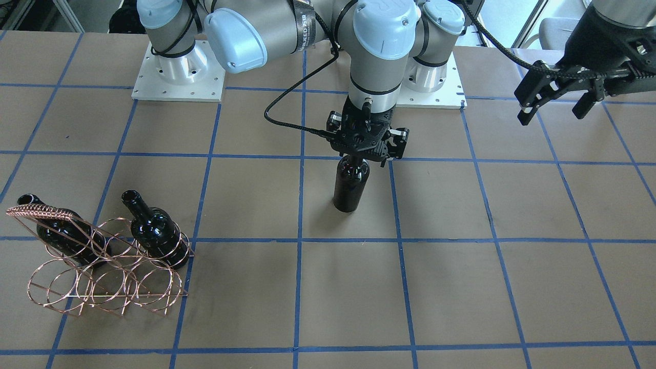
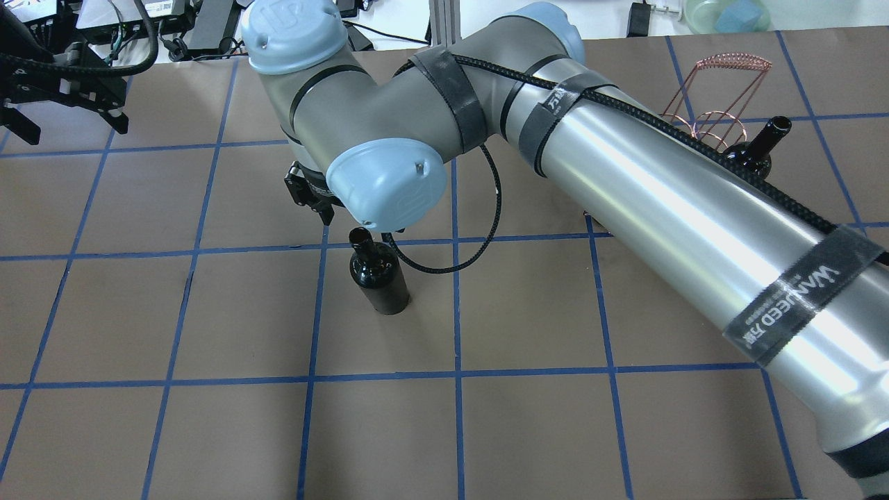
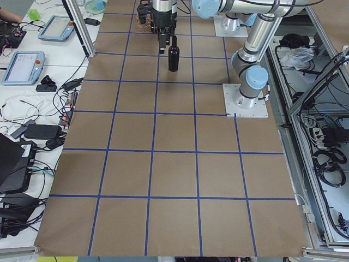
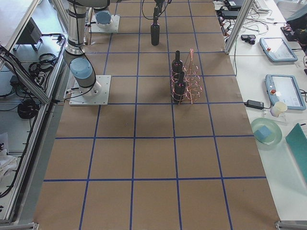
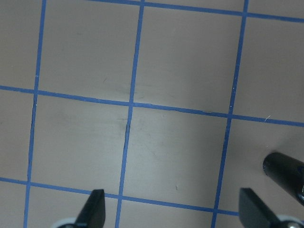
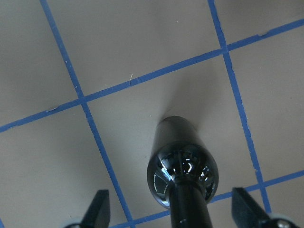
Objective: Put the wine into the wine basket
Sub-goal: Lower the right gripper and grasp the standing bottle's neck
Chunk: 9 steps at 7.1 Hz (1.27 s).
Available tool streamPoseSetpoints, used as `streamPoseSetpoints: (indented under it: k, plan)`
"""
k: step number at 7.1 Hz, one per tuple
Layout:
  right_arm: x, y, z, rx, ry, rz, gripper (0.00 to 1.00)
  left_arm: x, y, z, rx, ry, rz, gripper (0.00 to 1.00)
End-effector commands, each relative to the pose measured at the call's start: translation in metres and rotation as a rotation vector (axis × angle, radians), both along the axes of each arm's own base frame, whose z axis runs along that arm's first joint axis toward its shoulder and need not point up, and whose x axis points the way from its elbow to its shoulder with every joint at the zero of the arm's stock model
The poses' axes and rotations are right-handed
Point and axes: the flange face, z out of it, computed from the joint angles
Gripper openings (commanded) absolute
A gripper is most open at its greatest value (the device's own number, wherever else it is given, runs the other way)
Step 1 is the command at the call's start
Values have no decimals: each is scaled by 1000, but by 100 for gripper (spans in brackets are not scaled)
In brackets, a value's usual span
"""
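Wine [image 6: 183, 168] neck between spread right jaws.

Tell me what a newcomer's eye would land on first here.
A glossy black wine bottle stands upright mid-table, the right hand open around its neck. Toward the robot's right sits the copper wine basket, with two more bottles in its rings. The left hand hangs open over the robot's left side.

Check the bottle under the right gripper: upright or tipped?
Upright: the wine stands on its base on the table, neck pointing up inside the open right gripper.
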Motion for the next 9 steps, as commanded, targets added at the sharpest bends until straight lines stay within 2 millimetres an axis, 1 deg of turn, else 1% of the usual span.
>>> streamPoseSetpoints:
  k: [1,2,3,4,6,7,8,9]
  plan:
    - [-3,7,-1,11,5,1,71,0,2,1,-2,0,0,100]
    - [-6,12,-1,37,16,1,63,-1,4,2,6,4,0,100]
    - [-8,12,-1,39,19,-1,56,-2,5,2,9,5,0,100]
    - [-7,14,3,35,14,2,44,-2,5,1,11,5,0,100]
    - [-6,14,2,35,6,2,31,-2,8,0,21,3,0,100]
    - [-6,14,2,33,6,4,27,-2,8,0,16,10,1,100]
    - [-10,12,7,24,2,19,27,-2,8,-1,16,16,1,100]
    - [-17,12,21,5,-12,21,26,-3,8,0,14,16,1,100]
